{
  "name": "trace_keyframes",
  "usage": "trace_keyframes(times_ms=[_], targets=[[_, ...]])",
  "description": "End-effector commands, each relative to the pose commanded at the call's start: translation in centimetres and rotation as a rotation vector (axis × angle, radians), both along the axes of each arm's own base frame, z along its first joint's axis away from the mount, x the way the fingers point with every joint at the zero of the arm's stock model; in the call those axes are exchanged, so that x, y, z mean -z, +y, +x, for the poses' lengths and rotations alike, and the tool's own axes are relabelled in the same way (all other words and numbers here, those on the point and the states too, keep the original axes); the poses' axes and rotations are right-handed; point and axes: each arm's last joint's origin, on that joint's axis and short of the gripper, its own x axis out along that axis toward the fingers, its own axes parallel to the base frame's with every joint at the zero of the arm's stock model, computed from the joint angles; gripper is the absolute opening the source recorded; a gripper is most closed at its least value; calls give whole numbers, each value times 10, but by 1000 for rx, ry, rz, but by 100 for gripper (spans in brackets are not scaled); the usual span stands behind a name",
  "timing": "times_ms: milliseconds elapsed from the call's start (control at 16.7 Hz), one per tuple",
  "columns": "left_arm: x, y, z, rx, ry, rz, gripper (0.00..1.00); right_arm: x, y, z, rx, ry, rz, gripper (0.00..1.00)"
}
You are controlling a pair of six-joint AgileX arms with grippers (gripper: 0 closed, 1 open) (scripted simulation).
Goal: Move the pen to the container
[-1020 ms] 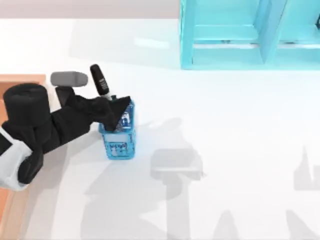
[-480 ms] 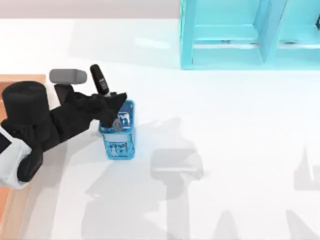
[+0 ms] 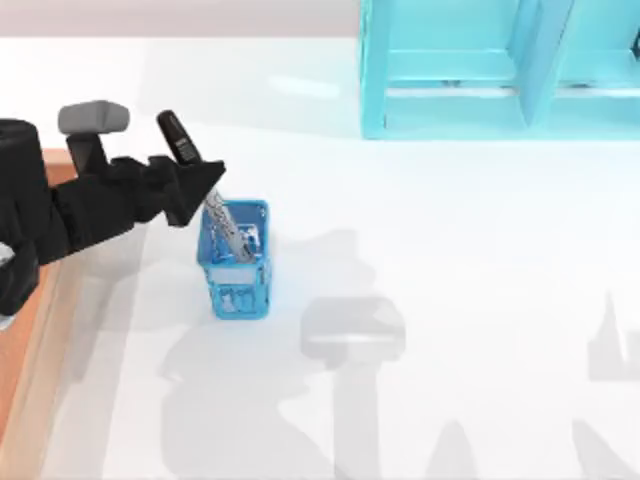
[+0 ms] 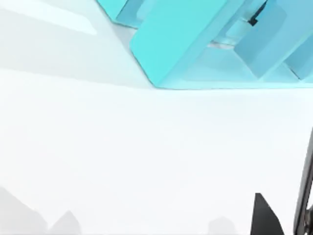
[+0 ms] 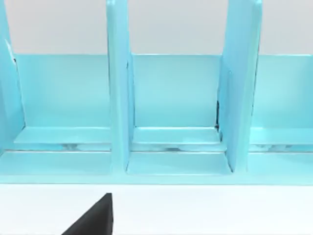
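Above the blue mesh cup (image 3: 237, 262) | left gripper (image 3: 196, 187) clamped on the pen (image 3: 205, 190), tilted, tip still inside cup | container (image 3: 30, 330) at table's left edge | right gripper's (image 5: 93, 218) opening indiscernible

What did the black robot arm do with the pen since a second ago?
The left hand, shut on the slim black-capped silver pen, pulled back toward the table's left, drawing the pen partly up out of the small blue mesh cup; its tip is still over the cup. The cup, the cyan shelf unit and the orange-brown wooden box stayed put.
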Motion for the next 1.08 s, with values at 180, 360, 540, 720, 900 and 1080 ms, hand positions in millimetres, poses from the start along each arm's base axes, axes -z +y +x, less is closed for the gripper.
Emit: trace_keyframes(times_ms=[180,360,540,720,900,1080], targets=[[-40,28,10,32,-31,-2,0,0,0,0,0,0,0,100],[-84,60,8,46,-62,-3,0,0,0,0,0,0,0,100],[-113,88,-5,34,-63,-8,0,0,0,0,0,0,0,100],[-124,105,-15,15,-47,-15,0,0,0,0,0,0,0,100],[-125,108,-17,10,-43,-16,0,0,0,0,0,0,0,100],[-124,107,-16,13,-40,-16,0,0,0,0,0,0,0,100]])
